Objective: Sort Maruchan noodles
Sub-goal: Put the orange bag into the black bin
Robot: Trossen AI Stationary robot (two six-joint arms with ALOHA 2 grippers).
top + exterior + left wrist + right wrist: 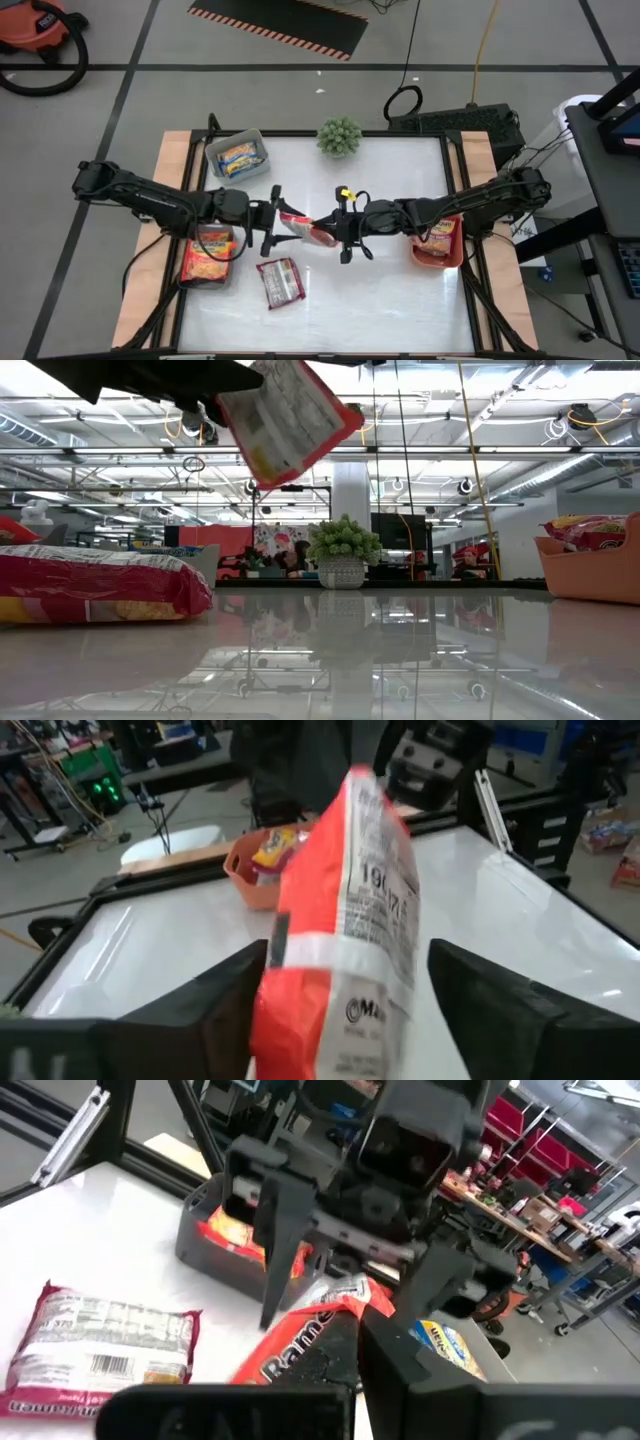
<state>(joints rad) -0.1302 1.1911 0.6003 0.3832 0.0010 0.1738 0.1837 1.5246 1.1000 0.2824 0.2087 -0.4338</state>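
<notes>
**Passing the red noodle pack in the air**

I am holding a shiny red-and-white plastic noodle packet point(303, 228) above the middle of the table. My right gripper point(338, 232) is pinching its right end tight. My left gripper point(272, 222) is closing around the left end. I think the pack is light, crinkly and slippery, with crumbly noodles, so I am aiming for the flat edge.

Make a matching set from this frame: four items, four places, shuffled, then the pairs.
Items:
1. red noodle packet
2. potted plant
3. orange bin
4. loose packet

Places:
A. table's far edge, centre
B. flat on the table, near the left arm
C. held in the air between the left gripper and the right gripper
D. under the right arm

Pairs: 1-C, 2-A, 3-D, 4-B
</notes>
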